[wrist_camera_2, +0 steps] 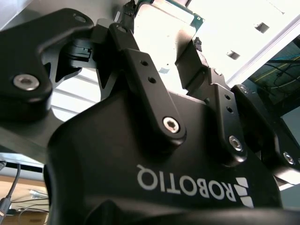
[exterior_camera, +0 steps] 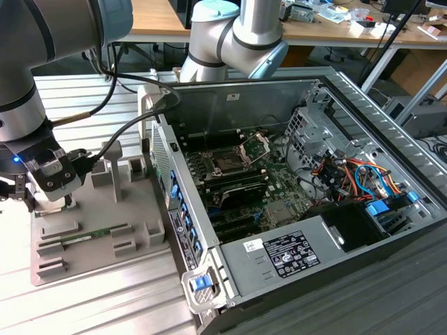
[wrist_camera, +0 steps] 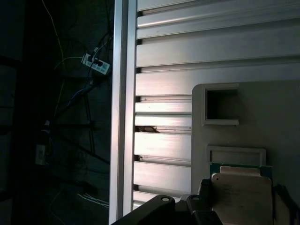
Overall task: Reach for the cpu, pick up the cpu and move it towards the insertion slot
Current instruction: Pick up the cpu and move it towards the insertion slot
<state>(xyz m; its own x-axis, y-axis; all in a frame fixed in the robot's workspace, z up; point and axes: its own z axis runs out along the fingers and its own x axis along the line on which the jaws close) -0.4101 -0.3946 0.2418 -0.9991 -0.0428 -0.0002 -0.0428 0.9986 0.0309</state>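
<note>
Care is needed with this grab. The gripper point(wrist_camera_2: 161, 38) is seen low over the grey tray point(exterior_camera: 80, 259). Its fingers point(wrist_camera_2: 125, 35) are closed in on two sides of the cpu point(wrist_camera: 241, 198), which looks pinched between them just above the tray. Whether the chip is lifted off the tray cannot be told. The chip should be held flat and squeezed softly, so it is not tipped or dropped. The insertion slot point(exterior_camera: 227, 162) is found well apart from the tray, inside the open computer case point(exterior_camera: 244, 94).
</note>
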